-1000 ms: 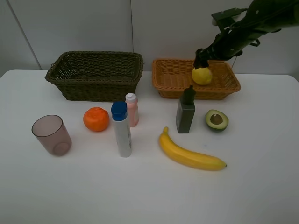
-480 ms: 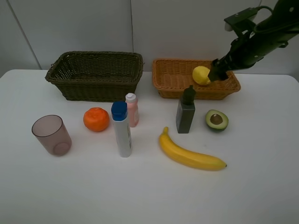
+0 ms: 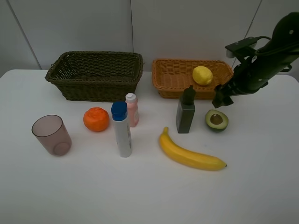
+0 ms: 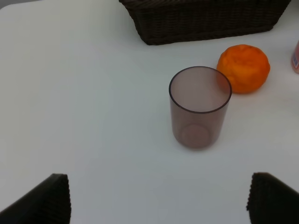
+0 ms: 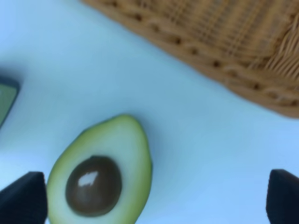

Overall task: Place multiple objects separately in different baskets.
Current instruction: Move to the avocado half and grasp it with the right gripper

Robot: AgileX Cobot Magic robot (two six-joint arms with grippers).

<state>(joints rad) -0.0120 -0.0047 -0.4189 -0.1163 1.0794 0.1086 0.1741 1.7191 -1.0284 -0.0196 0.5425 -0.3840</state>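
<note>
**Rt gripper** (image 3: 220,99): hangs off the front-right corner of the orange-tan basket (image 3: 172,89), just above the halved avocado (image 3: 217,120). From the high cam the jaws are dark and seen side-on, so hard to read. On the rt wrist cam only two fingertips (image 5: 22,199) show, cut off at the frame corners. They are spread wide and grip nothing. The avocado lies pit-up beneath them; neither tip touches it.

**Lt gripper** (image 4: 159,200): not seen from the high cam. On the lt wrist cam only the tips show, cropped and set wide apart, empty. The mauve cup (image 4: 200,108) stands upright ahead, w/ the orange (image 4: 244,67) just beyond it.

**Items:**
- Lemon (image 3: 202,75) lies inside the orange-tan basket, by the right end.
- Dk olive basket (image 3: 93,88): floor mostly hid by its front wall.
- Pink bottle (image 3: 132,110) is partly masked by the white blue-capped bottle (image 3: 122,133).
- Dk green bottle (image 3: 186,113) stands upright before the orange-tan basket; on the rt wrist cam it is only a blurred corner.
- Banana (image 3: 189,154) lies on the table (image 3: 140,196) in front of the green bottle.
</note>
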